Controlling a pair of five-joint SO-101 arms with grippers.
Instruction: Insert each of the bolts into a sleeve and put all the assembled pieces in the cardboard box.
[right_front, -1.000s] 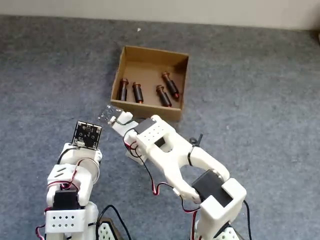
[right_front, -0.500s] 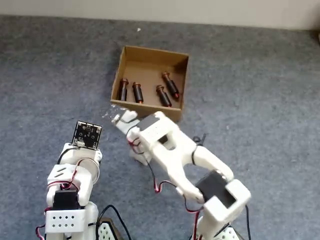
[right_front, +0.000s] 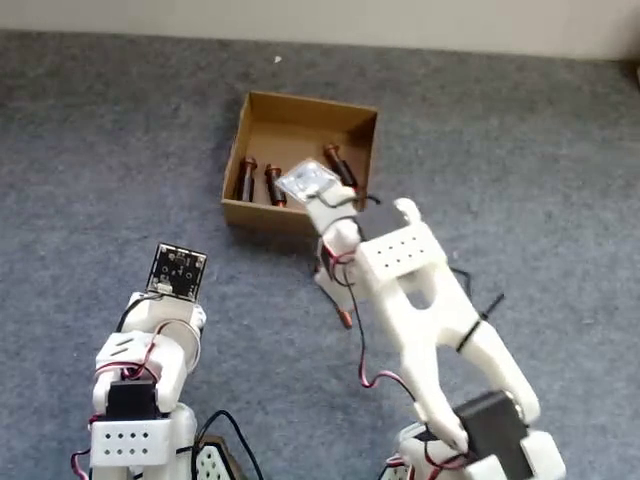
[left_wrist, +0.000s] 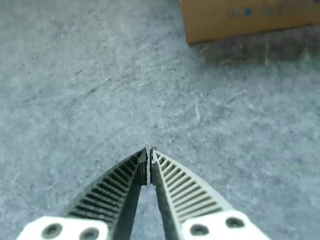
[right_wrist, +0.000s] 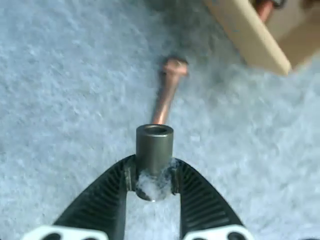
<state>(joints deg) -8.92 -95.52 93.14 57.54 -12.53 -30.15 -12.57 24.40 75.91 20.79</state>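
My right gripper (right_wrist: 153, 168) is shut on a dark grey sleeve (right_wrist: 155, 145), held upright with its open end showing. Just beyond it a copper bolt (right_wrist: 167, 90) lies on the carpet, its head toward the cardboard box (right_wrist: 250, 35). In the high view the bolt (right_front: 345, 318) lies beside the right arm (right_front: 400, 265), in front of the box (right_front: 290, 218). Several assembled pieces (right_front: 245, 180) lie inside the box. My left gripper (left_wrist: 149, 152) is shut on nothing, low over bare carpet, short of the box (left_wrist: 240, 17).
Grey carpet covers the whole table. The left arm (right_front: 150, 340) sits folded at the near left. A red wire (right_front: 355, 350) hangs from the right arm near the bolt. Open carpet lies to the left and right of the box.
The right arm has swung right, from the box's front left corner to in front of its right half. The left arm has not moved.
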